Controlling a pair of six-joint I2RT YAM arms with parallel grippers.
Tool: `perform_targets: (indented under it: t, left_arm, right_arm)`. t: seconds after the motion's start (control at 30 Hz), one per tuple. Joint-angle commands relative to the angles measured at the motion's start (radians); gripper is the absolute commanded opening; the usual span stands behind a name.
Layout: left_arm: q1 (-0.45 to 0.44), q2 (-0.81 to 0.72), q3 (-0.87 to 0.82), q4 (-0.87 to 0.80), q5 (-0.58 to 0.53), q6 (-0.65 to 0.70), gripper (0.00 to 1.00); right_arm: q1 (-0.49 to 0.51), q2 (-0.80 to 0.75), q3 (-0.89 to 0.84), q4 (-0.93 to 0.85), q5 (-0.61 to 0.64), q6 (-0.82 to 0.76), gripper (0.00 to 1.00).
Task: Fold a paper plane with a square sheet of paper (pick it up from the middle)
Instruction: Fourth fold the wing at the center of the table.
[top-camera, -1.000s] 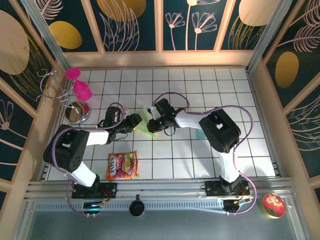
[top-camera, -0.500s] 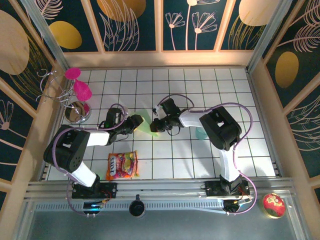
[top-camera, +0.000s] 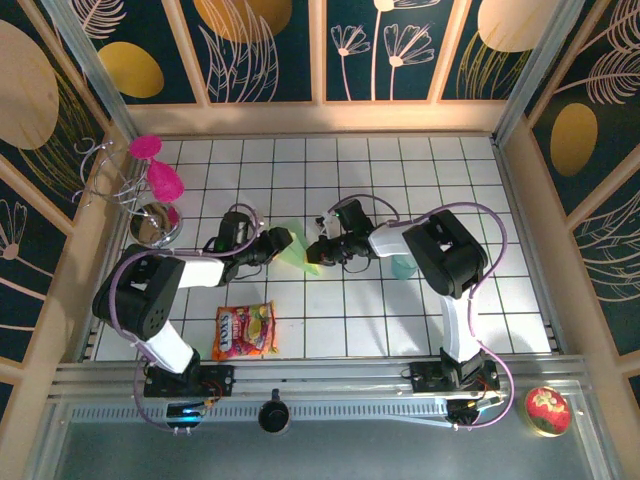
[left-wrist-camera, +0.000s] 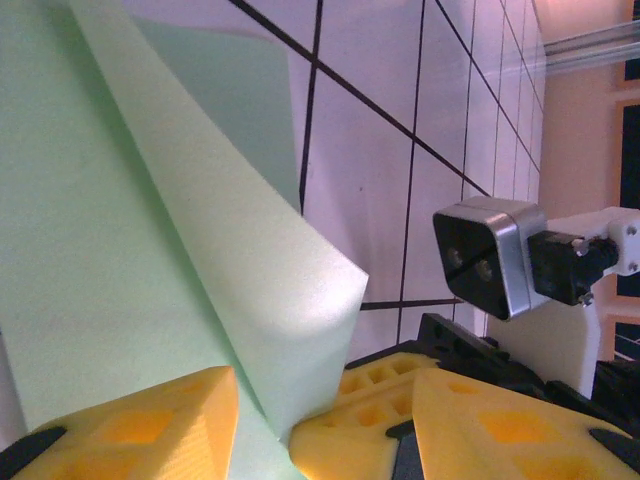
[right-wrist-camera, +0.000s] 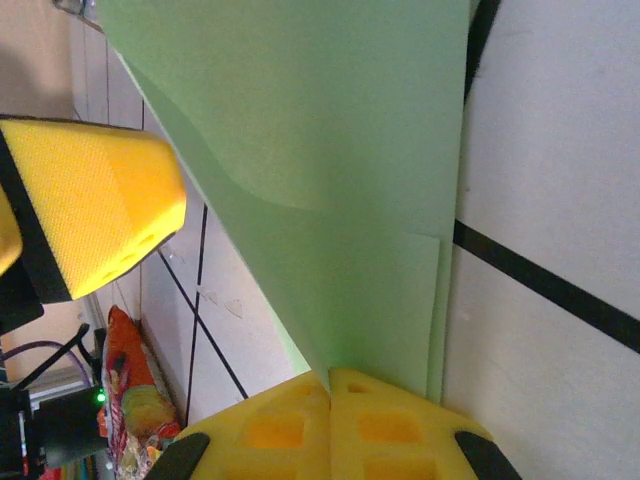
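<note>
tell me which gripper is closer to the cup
Right. The right gripper, shut on the paper, is left of the cup; the left gripper is farther left, across the paper.

The top camera looks down on the table (top-camera: 400, 320) from behind; wrist cameras face each other, close over the paper (left-wrist-camera: 120, 250).

An orange-and-yellow candy packet (top-camera: 245, 331) lies near the surface's near edge; a chrome wire stand (top-camera: 152, 218) stands by its left edge.
</note>
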Motion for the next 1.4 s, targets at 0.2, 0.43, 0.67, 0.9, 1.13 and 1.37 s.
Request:
perform_targets:
  t: [0.2, 0.43, 0.67, 0.9, 1.13, 1.37]
  left_arm:
    - [-0.014, 0.043, 0.09, -0.136, -0.033, 0.095, 0.49]
    - [-0.021, 0.085, 0.133, -0.234, -0.105, 0.126, 0.51]
    - [-0.031, 0.122, 0.187, -0.329, -0.156, 0.141, 0.51]
    - [-0.035, 0.158, 0.225, -0.429, -0.203, 0.137, 0.51]
    - [-0.037, 0.175, 0.242, -0.505, -0.249, 0.143, 0.51]
    - [-0.04, 0.174, 0.26, -0.555, -0.273, 0.155, 0.54]
  right_arm:
    - [-0.018, -0.04, -0.043, 0.091, -0.062, 0.065, 0.0]
    - [-0.026, -0.037, -0.052, 0.108, -0.062, 0.077, 0.0]
    - [-0.026, -0.031, -0.053, 0.111, -0.063, 0.08, 0.0]
    - [-0.027, -0.038, -0.053, 0.088, -0.043, 0.066, 0.03]
    - [-0.029, -0.119, -0.065, 0.071, 0.004, 0.025, 0.22]
    - [0.013, -0.149, -0.05, -0.013, 0.19, -0.071, 0.28]
